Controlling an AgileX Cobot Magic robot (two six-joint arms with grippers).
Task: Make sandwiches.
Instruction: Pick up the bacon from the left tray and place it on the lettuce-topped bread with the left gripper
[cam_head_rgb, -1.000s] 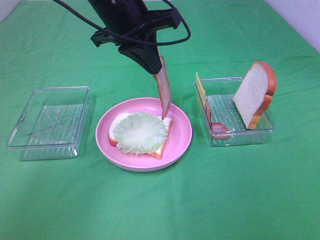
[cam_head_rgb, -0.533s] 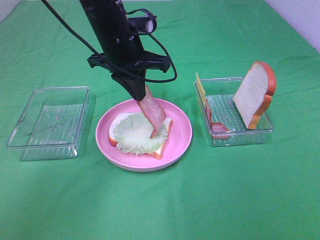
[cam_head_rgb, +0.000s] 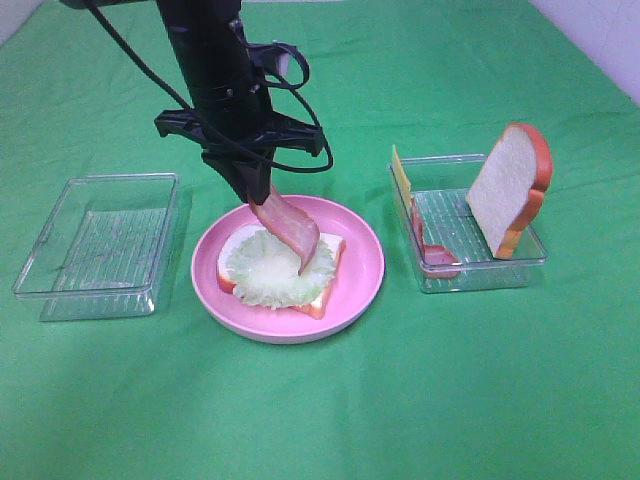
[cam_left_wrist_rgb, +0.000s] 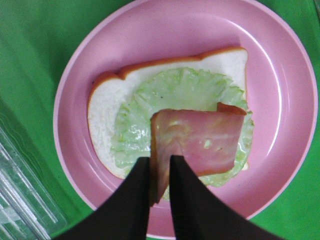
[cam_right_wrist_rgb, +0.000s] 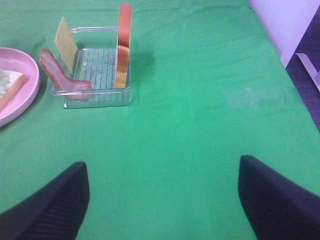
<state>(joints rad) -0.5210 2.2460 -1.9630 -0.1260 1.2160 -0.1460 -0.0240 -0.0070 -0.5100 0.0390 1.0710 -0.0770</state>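
On the pink plate (cam_head_rgb: 367, 268) (cam_left_wrist_rgb: 165, 30) lies a white bread slice (cam_head_rgb: 334, 246) (cam_left_wrist_rgb: 107, 95) with pale green lettuce (cam_head_rgb: 262, 272) (cam_left_wrist_rgb: 175, 92) on top. My left gripper (cam_head_rgb: 255, 195) (cam_left_wrist_rgb: 159, 172) hangs over the plate's back left, shut on the upper end of a pink bacon strip (cam_head_rgb: 290, 230) (cam_left_wrist_rgb: 200, 142). The strip slants down and its lower end rests on the lettuce. My right gripper (cam_right_wrist_rgb: 160, 200) is open and empty above bare cloth, right of the food tray; it does not show in the exterior view.
A clear tray (cam_head_rgb: 480, 280) (cam_right_wrist_rgb: 95, 97) right of the plate holds an upright bread slice (cam_head_rgb: 510, 190) (cam_right_wrist_rgb: 123, 45), a yellow cheese square (cam_head_rgb: 402, 180) (cam_right_wrist_rgb: 66, 37) and a bacon strip (cam_head_rgb: 435, 255) (cam_right_wrist_rgb: 57, 70). An empty clear tray (cam_head_rgb: 95, 245) sits left of the plate. Green cloth covers the table.
My left arm has moved left and lowered, carrying the bacon from the plate's back right edge over the lettuce. The strip went from hanging upright to slanting onto the lettuce.
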